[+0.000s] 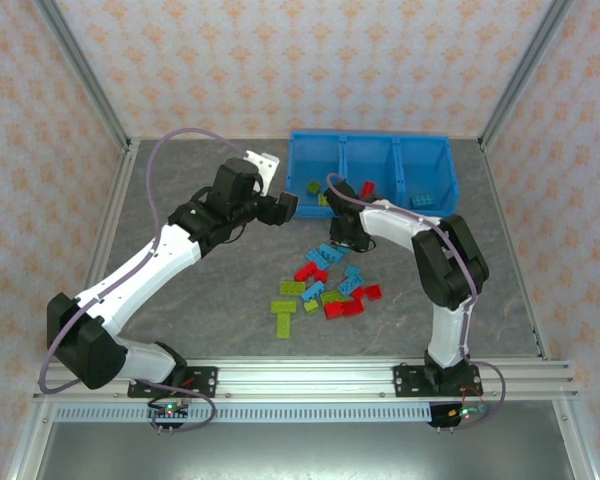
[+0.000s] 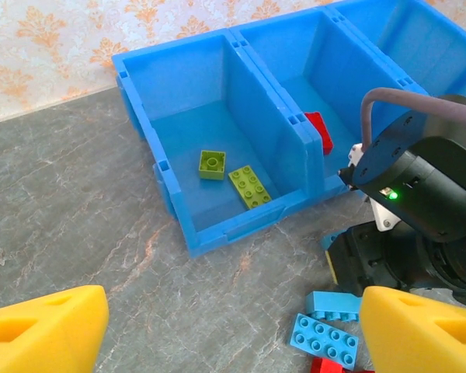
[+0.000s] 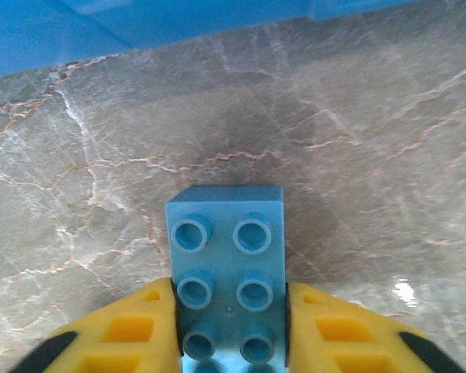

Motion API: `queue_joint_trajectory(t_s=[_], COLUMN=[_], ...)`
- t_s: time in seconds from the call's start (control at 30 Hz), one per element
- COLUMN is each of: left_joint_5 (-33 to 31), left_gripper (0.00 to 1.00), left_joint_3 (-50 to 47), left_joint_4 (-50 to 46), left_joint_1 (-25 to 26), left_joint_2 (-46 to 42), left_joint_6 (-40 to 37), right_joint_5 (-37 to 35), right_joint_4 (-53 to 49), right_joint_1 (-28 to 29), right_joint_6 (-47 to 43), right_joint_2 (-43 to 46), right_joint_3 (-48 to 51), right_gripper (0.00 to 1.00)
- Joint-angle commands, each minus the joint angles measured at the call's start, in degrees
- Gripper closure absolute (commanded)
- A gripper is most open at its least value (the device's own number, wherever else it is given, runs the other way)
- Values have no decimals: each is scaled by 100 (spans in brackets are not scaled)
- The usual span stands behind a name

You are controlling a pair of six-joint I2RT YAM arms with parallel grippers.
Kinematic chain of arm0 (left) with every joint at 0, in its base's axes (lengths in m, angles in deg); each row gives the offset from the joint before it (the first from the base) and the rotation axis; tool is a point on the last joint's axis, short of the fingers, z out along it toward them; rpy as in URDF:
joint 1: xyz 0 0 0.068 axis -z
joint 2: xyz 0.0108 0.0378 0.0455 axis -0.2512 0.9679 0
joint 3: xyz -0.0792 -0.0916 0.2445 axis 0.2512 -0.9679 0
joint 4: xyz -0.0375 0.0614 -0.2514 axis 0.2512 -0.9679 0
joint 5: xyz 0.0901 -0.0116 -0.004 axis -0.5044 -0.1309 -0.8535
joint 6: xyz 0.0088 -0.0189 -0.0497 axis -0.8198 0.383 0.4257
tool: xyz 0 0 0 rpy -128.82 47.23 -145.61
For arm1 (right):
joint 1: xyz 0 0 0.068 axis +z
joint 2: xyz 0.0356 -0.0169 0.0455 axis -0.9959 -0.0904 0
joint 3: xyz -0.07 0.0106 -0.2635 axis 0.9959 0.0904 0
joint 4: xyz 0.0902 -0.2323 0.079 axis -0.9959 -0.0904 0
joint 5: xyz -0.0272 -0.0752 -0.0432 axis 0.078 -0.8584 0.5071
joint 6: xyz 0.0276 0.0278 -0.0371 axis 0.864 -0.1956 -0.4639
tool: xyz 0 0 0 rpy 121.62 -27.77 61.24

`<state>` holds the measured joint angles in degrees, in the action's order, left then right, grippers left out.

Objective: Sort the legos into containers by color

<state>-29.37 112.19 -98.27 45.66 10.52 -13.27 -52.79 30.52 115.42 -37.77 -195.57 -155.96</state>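
The right pincer [image 3: 229, 318] is pinching only the 6 o'clock end of a light blue studded plastic brick [image 3: 227, 233], so the brick is probably risking swivelling loose; the left pincer [image 2: 233, 334] is hanging open.

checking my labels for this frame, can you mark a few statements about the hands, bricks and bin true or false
1. The right hand grips a light blue studded plastic brick. True.
2. The left hand holds a red brick. False: it is open, with nothing between its fingers.
3. Two yellow-green studded plastic bricks lie in the left end compartment of the bright blue plastic bin. True.
4. The middle compartment holds a light blue brick. False: a red studded plastic brick lies there.
5. Every brick is already in the bin. False: many loose bricks lie on the grey marbled table.
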Motion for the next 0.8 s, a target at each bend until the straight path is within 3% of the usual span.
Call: queue_joint_trajectory(t_s=[0.0,0.13,0.23,0.37,0.57,0.77], left_joint_5=[116,155,201,193,151,70], left_gripper=[14,14,14,14,14,14], left_joint_3=[75,30,30,57,66,-13], left_joint_4=[217,302,365,389,320,258], left_joint_1=[6,16,25,57,108,143], left_joint_2=[-17,-49,-36,-19,-55,-194], left_joint_6=[38,39,44,20,-45,-106], right_joint_5=[-588,-1175,-1997,-2886,-2384,-1639], right_joint_4=[-326,-402,-481,-378,-124,-71], right_joint_1=[15,15,-9,-326,-1399,-2150], right_joint_6=[14,-66,-164,-592,-1054,-1088], right_joint_2=[766,1658,2283,2664,2183,1060], right_joint_3=[206,388,344,43,-602,-1266], right_gripper=[74,74,74,72,72,72])
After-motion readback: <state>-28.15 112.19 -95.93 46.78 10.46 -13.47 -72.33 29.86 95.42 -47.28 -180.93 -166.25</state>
